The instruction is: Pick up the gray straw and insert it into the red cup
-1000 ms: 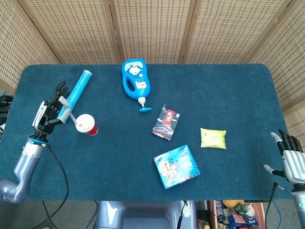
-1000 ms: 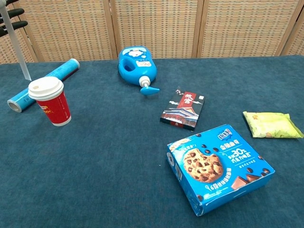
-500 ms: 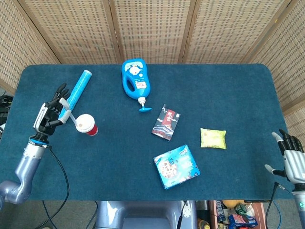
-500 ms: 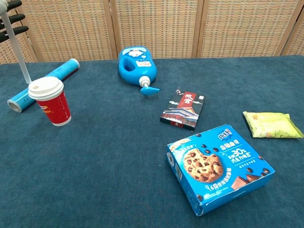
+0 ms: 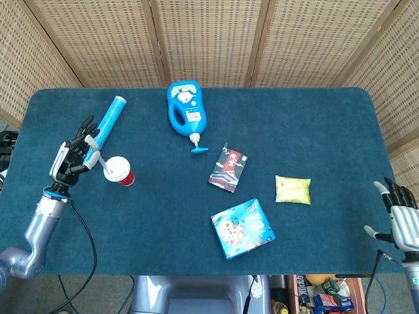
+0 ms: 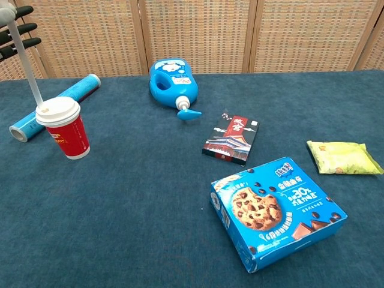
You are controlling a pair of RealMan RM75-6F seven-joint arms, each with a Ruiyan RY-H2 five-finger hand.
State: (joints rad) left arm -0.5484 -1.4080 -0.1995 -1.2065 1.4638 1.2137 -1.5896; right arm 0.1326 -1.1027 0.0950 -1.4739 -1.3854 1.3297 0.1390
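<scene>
L hand (image 5: 73, 157) grips gray straw (image 6: 27, 66), tip at red cup (image 6: 64, 129) lid

Left hand (image 6: 13, 31) holds gray straw (image 6: 28, 73) tilted, lower tip at red cup (image 6: 65, 129) lid.

Matt napped cloth table cover (image 6: 138, 228), glossy plastic blue bottle (image 6: 173, 85), seemingly paper red cup (image 6: 68, 135).
</scene>
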